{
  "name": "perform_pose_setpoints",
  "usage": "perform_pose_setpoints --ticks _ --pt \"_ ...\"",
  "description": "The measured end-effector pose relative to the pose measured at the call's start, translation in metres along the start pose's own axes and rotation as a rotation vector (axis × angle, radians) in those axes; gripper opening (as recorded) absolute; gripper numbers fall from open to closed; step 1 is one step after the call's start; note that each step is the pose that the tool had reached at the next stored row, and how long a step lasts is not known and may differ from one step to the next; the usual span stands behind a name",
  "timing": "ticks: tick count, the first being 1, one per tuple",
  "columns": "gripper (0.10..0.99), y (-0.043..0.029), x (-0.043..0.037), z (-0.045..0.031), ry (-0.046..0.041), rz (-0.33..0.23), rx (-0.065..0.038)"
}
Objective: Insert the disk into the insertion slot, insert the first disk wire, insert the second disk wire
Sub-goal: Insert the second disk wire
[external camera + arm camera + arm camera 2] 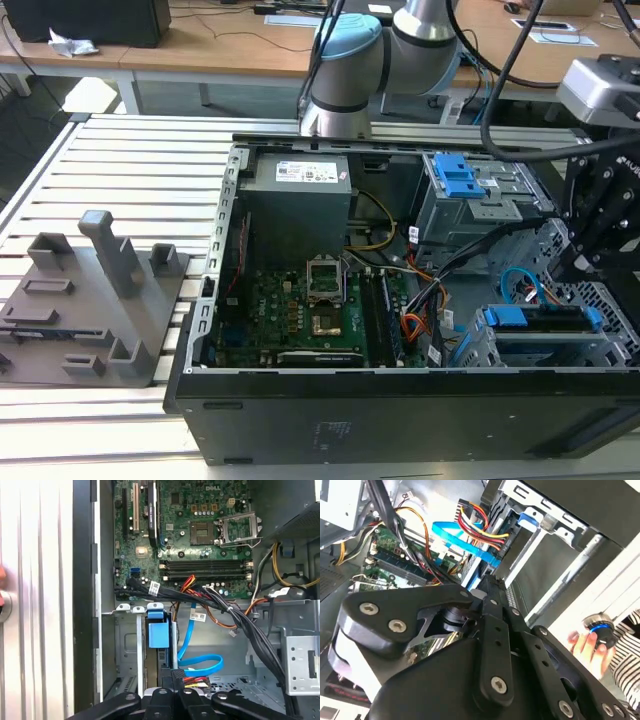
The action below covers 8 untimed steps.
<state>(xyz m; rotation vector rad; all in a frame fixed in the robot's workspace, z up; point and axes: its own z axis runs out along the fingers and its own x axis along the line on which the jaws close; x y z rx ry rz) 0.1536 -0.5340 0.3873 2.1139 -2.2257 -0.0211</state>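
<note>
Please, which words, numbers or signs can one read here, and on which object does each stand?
Power supply label: print too small to read.
White cable tag: blurred, unreadable.
Motherboard lettering: "DELL"; the rest too small to quote reliably.
Nothing else can be quoted with confidence.

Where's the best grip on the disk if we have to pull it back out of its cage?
Probably the blue plastic tab on the disk. The disk sits down in the metal cage, with walls along its sides, so only that edge looks free. Come in from the case's open side, keeping clear of the looped blue cable beside it.
</note>
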Motion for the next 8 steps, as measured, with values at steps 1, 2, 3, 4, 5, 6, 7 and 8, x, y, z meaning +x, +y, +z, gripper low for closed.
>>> perform_pose_setpoints --ticks 1,2,3,4,5,6,7,8 --pt "0.106 0.0001 0.0 -0.0001 -0.0003 0.0 0.0" --pt "0.106 0.0001 0.0 -0.0003 -0.0001 0.0 0.0" --pt "0.106 0.0001 0.0 -0.0004 0.0 0.0 0.0" --pt "0.106 0.0001 0.0 -0.0005 -0.0001 0.0 0.0" --pt "0.106 0.0001 0.0 -0.0005 0.0 0.0 0.0" --pt "0.106 0.0001 0.0 -0.0005 -0.0001 0.0 0.0" --pt "0.106 0.0001 0.0001 -0.0006 0.0 0.0 0.0" --pt "0.106 0.0001 0.0001 -0.0007 0.0001 0.0 0.0"
